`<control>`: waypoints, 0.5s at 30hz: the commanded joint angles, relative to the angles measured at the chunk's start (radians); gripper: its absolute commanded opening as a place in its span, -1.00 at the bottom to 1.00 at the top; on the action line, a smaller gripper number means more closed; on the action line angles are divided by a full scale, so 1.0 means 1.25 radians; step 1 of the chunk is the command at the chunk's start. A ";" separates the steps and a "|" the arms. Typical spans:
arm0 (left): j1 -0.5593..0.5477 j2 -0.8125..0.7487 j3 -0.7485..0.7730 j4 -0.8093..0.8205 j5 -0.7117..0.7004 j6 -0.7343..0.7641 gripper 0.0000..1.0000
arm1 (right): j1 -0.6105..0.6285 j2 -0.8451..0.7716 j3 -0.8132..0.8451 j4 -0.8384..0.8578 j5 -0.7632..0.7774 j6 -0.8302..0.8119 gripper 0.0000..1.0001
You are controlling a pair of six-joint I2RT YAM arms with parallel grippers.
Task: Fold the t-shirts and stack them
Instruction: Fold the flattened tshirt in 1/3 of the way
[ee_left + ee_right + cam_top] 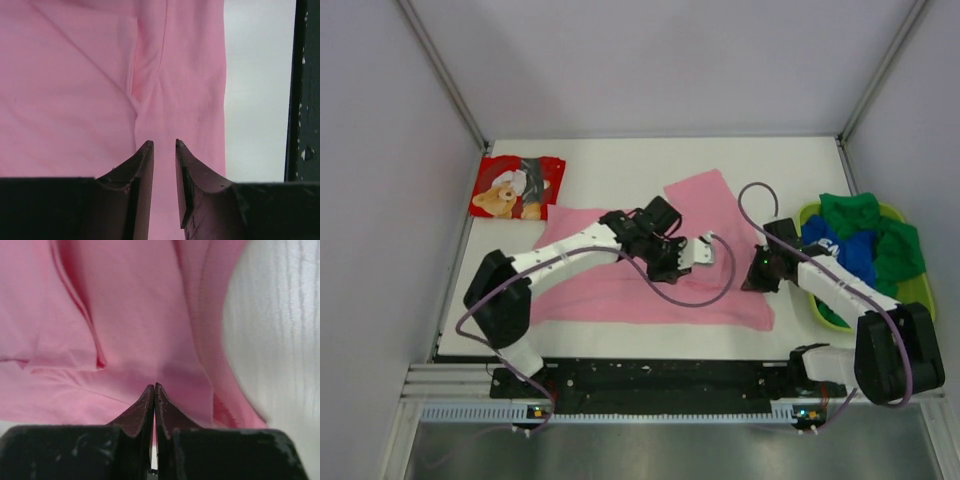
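The plain pink t-shirt [650, 270] lies spread across the middle of the table. My left gripper [706, 250] hovers over its right part with the jaws a little apart and nothing between them; pink cloth [100, 90] shows below the left gripper [164, 144]. My right gripper [756, 278] is at the shirt's right edge. In the right wrist view it [154, 386] is shut, and the pink cloth [125, 315] puckers at its tips. The red teddy-bear shirt [517, 187] lies folded at the far left. The green shirt [880, 235] and the blue shirt [850, 255] are bunched at the right.
The yellow-green tray [912, 292] holding the green and blue shirts stands at the table's right edge, beside my right arm. White table [620, 165] shows behind the pink shirt. Enclosure walls rise on the left, right and back. A black rail [302, 100] runs along the near edge.
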 commanded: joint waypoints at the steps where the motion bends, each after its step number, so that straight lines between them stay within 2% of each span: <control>1: -0.079 0.102 0.088 0.165 -0.015 -0.063 -0.41 | -0.026 0.005 -0.036 0.104 0.010 -0.007 -1.00; 7: -0.124 0.271 0.205 0.181 -0.054 -0.087 -0.22 | -0.040 -0.019 -0.105 0.146 0.029 0.010 -1.00; 15: -0.136 0.377 0.253 0.190 -0.128 -0.075 -0.27 | -0.047 -0.048 -0.134 0.167 0.027 0.015 -1.00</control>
